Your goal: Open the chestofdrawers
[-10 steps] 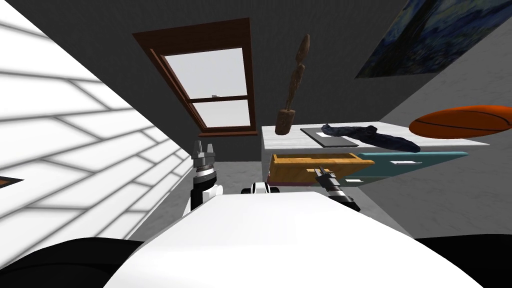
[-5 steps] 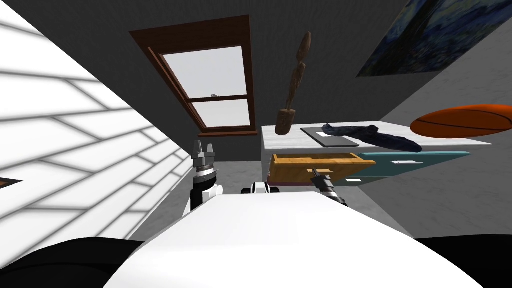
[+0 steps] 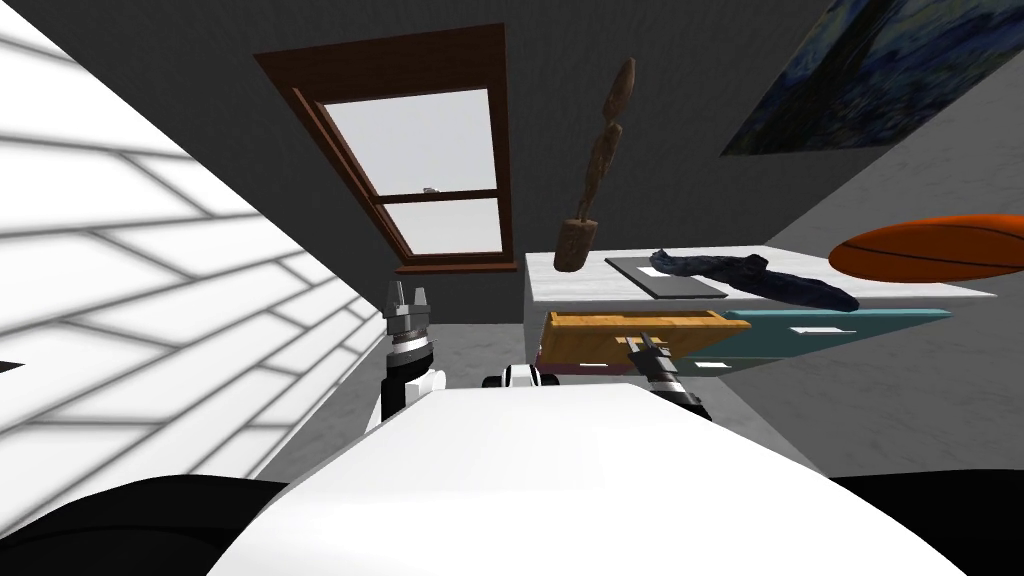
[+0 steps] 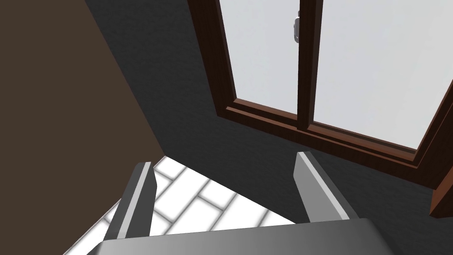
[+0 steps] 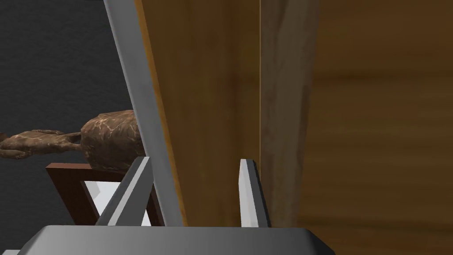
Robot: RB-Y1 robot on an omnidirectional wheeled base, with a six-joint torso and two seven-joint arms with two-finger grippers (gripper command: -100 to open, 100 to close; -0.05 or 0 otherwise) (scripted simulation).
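Right jaws apart at front of open wooden drawer (image 3: 590,345).

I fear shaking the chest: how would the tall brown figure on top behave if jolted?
Probably tips easily: the figure is tall and thin on a small base. It looks stiff, not floppy. It stands near a corner of the chest top, so it could fall off.

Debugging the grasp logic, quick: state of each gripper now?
Left gripper: open, holding nothing.
Right gripper: partly open, holding nothing, at the front of the wooden drawer.
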